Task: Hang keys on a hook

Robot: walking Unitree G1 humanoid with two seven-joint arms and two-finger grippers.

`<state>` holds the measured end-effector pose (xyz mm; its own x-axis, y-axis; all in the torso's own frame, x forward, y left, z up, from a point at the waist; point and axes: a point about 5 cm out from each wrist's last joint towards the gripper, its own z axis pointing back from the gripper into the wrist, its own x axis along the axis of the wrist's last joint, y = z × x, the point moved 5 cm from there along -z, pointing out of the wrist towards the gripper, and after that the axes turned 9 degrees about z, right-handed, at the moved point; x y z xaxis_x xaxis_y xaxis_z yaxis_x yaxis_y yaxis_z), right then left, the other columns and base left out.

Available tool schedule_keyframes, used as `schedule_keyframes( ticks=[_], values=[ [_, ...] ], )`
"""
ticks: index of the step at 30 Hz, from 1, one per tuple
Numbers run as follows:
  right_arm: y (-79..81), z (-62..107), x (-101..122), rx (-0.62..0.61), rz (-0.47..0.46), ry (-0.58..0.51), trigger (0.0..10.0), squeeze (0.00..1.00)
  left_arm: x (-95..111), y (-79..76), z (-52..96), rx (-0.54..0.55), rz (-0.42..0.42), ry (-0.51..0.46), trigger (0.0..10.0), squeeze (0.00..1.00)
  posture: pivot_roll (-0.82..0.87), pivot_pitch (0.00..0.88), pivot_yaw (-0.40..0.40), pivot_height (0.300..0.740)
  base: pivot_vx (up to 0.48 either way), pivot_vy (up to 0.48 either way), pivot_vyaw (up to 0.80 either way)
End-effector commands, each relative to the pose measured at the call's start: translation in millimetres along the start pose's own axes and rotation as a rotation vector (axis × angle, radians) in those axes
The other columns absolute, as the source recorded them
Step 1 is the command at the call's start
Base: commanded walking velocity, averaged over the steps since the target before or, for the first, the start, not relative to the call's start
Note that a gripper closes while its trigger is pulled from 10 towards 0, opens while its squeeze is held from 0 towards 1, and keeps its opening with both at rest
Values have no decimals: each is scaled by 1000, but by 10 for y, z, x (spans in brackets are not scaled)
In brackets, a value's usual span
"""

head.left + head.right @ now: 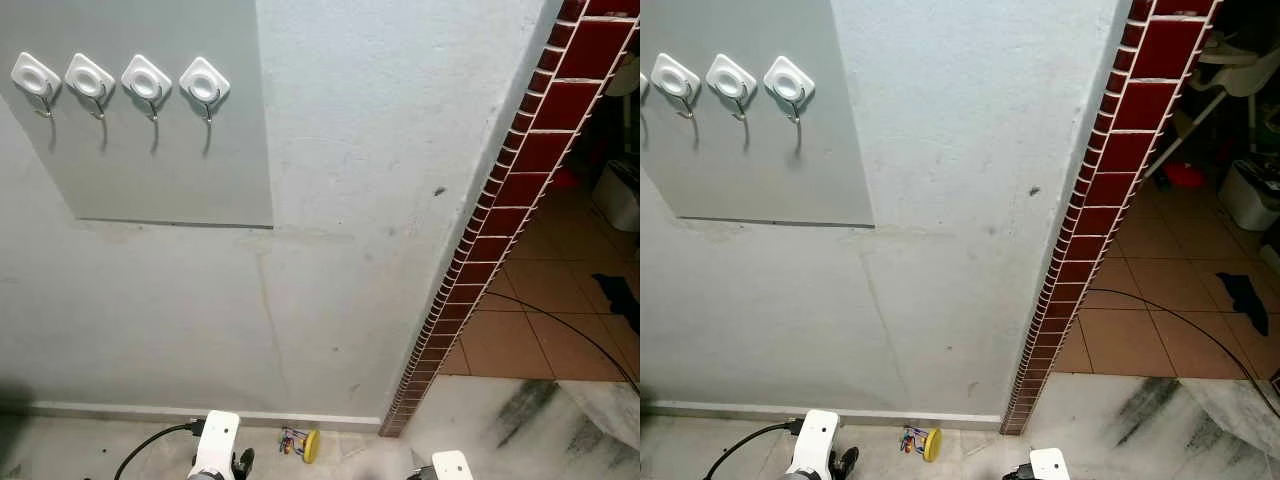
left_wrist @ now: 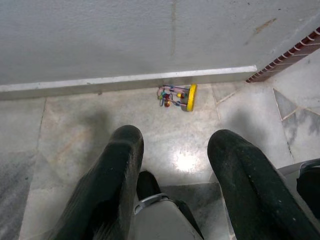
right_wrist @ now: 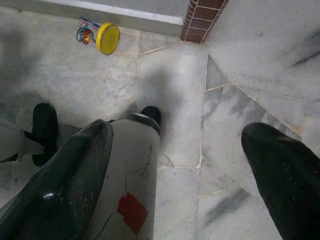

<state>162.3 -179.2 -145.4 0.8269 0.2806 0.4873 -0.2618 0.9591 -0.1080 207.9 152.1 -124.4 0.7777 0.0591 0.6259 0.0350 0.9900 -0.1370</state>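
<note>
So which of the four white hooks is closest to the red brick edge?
The fourth hook, at the right end of the row. The other three sit to its left, farther from the red brick edge. All four are bare; the keys lie on the floor.

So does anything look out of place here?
Yes. The keys, with a yellow tag, lie on the floor by the foot of the wall, not on a hook. The four wall hooks hang bare. Both claws are open and hold nothing.
</note>
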Motion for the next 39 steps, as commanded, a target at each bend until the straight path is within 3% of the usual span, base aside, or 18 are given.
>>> schedule_keyframes(
  ticks=[1, 3, 7, 36, 38, 39],
  values=[
    [-258, -12, 333, -77, 32, -110, 10000, 0, -184, 241, 75, 76, 191, 51, 10000, 0, -22, 48, -18, 740, 0, 0, 0],
    [-255, -12, 321, -80, 24, -105, 10000, 0, -185, 267, 83, 86, 218, 44, 10000, 0, -27, 50, -9, 740, 0, 0, 0],
    [-232, -21, 279, -69, -26, -75, 10000, 0, -206, 311, 95, 113, 180, 52, 10000, 0, -22, 48, -11, 740, 0, 0, 0],
    [-232, -21, 279, -69, -26, -75, 10000, 0, -206, 311, 95, 113, 180, 52, 10000, 0, -22, 48, -11, 740, 0, 0, 0],
    [-215, -22, 260, -65, -20, -66, 10000, 0, -204, 310, 95, 108, 167, 53, 10000, 0, -23, 49, -16, 740, 0, 0, 0],
    [-188, -10, 285, -66, 2, -109, 10000, 0, -30, 313, 57, 106, 18, 16, 10000, 0, 4, 0, 7, 740, 0, 0, 0]
  ],
)
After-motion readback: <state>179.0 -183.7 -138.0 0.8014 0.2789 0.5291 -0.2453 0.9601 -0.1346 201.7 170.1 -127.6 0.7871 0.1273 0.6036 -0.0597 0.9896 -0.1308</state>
